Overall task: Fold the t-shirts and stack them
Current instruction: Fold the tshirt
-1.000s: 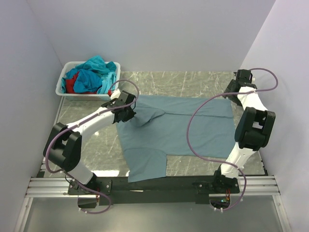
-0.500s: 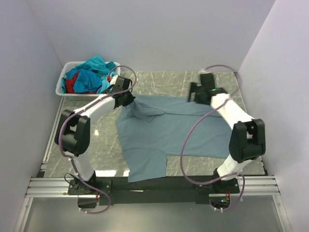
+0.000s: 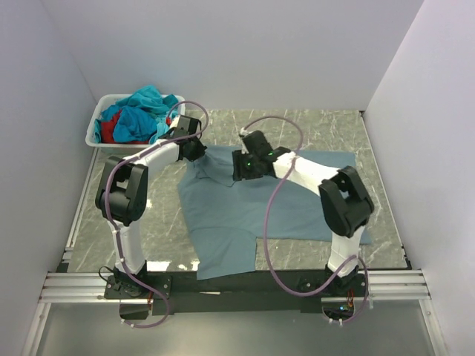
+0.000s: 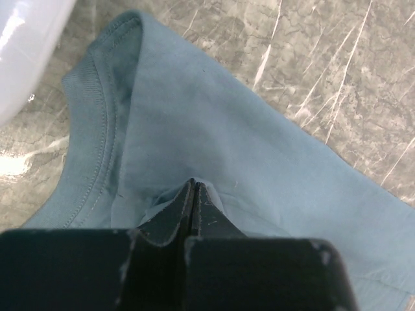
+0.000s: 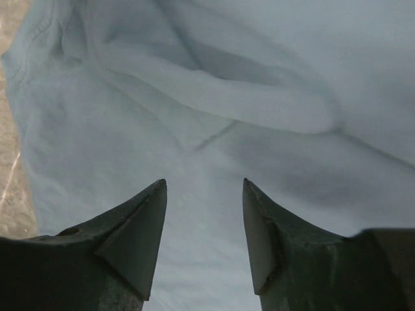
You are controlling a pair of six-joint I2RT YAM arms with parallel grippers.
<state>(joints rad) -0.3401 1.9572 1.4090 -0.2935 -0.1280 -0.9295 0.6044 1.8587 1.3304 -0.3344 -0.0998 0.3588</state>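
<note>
Nearest the arm bases, a sleeve of the grey-blue shirt (image 3: 245, 215), poking toward them from the shirt's near left corner. Spread mostly flat on the marble table (image 3: 312, 122), wide body across the middle, bare stone around the shirt except where that sleeve reaches the table's near edge.

Farther in, at the shirt's far middle, the right gripper (image 3: 241, 165), pointed down at the cloth. Seen from the right wrist: fingers (image 5: 133, 233) apart, a rumpled ridge of shirt just beyond the tips. Touching the cloth or just above it, cannot tell.

A little farther, at the shirt's far left corner by the collar, the left gripper (image 3: 194, 150). Seen from the left wrist: jaws pressed together on a small raised pinch of shirt, ribbed collar band curving off to the left of the tips.

Beyond the shirt's far left corner, close by but apart from it, a white basket (image 3: 95, 132), heaped with teal, blue and red shirts (image 3: 141, 115).
</note>
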